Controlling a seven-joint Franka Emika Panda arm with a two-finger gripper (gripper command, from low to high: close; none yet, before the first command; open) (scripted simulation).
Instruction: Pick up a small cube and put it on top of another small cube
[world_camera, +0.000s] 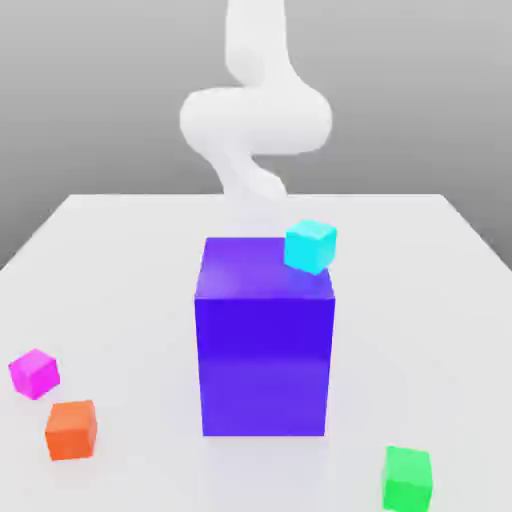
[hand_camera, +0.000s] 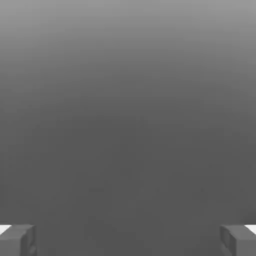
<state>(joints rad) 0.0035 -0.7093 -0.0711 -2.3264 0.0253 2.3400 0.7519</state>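
Nearest on the table (world_camera: 130, 260), a green cube (world_camera: 407, 478), orange cube (world_camera: 71, 430) and magenta cube (world_camera: 34, 373) look light, rigid, best pinched on opposite flat sides; farther, a cyan cube (world_camera: 310, 245) tops the purple block (world_camera: 265, 335), and the gripper (hand_camera: 128, 240) gapes wide, empty.

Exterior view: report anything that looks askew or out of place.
The cyan cube stands out: it sits turned at the far corner of the big purple block, on the exterior view's right, apparently overhanging the edge. The magenta cube also looks turned. The orange cube and green cube lie flat.
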